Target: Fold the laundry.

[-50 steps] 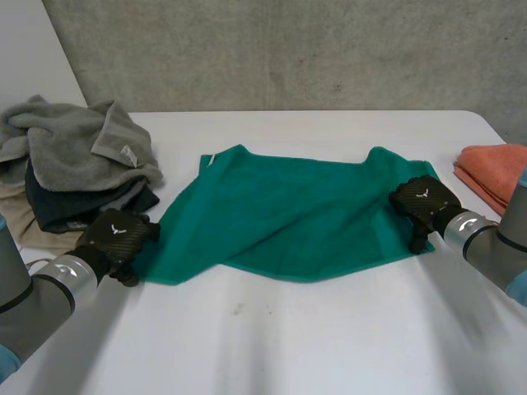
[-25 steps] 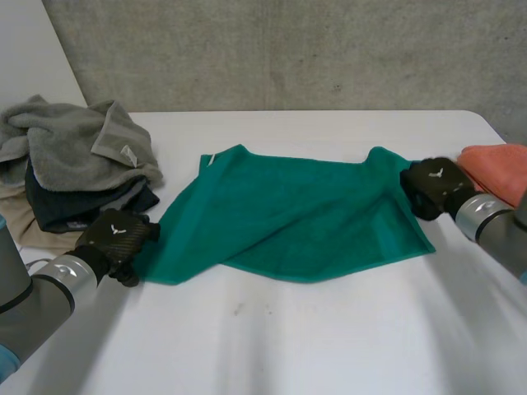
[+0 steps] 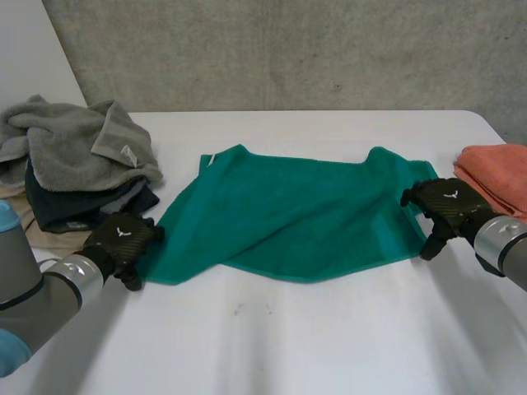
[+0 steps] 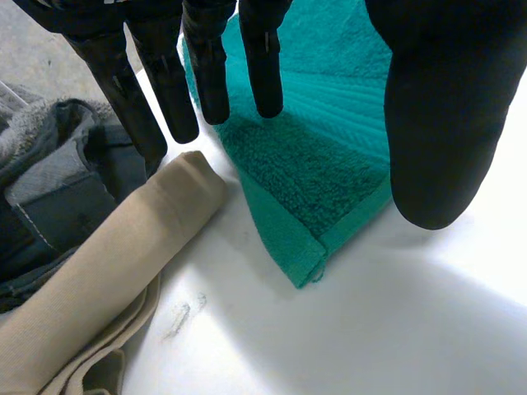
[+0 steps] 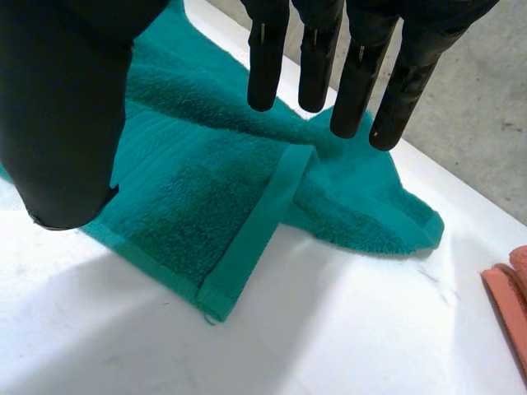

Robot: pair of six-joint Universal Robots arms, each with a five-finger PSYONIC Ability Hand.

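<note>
**Right hand back at the towel's near corner, neither hand gripping yet**

A white table (image 3: pixel 272 346) holds a green towel (image 3: pixel 296 214) at its middle. The towel is rumpled, and its long axis runs side to side from one hand to the other. A heap of grey towels (image 3: pixel 74 148) sits near the table's left edge, an orange cloth (image 3: pixel 494 169) at its right. The right hand (image 3: pixel 445 206) has swung from the towel's far right corner back to the near one — fingers straight and spread above it, thumb apart, pinching nothing. The left hand (image 3: pixel 122 240) has stayed over the near left corner, likewise spread and holding nothing — so the fold has probably not begun
</note>
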